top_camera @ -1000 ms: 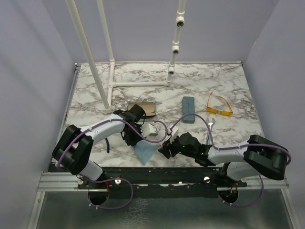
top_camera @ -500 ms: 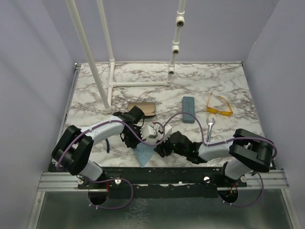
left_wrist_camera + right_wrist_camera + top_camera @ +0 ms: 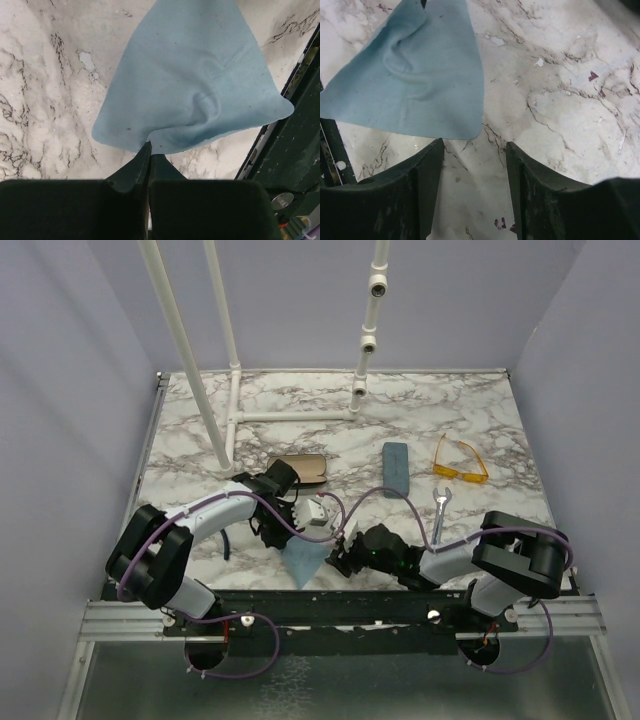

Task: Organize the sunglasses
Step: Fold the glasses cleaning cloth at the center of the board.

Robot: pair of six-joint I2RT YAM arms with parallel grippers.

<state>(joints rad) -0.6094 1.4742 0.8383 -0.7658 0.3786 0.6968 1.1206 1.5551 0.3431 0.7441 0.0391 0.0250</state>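
Note:
The yellow-orange sunglasses (image 3: 460, 462) lie open on the marble at the right rear, far from both arms. No wire-framed pair shows. A light blue cloth (image 3: 305, 560) lies near the front edge between the grippers. My left gripper (image 3: 283, 538) is shut, its tips (image 3: 149, 149) pinching the cloth's (image 3: 190, 75) near edge, which puckers there. My right gripper (image 3: 342, 558) is low over the table just right of the cloth. It (image 3: 475, 150) stands open over bare marble, and the cloth's corner (image 3: 420, 75) lies just ahead of its left finger.
A blue-grey oblong case (image 3: 397, 468) lies mid-table with a brown rectangular case (image 3: 300, 468) to its left. A small wrench (image 3: 437, 510) lies right of centre. White pipe stands (image 3: 225, 390) rise at the back. The table's front rail (image 3: 300, 130) runs close beside the cloth.
My right arm has swung left and down toward the cloth's right side. The left arm and the cloth have barely moved.

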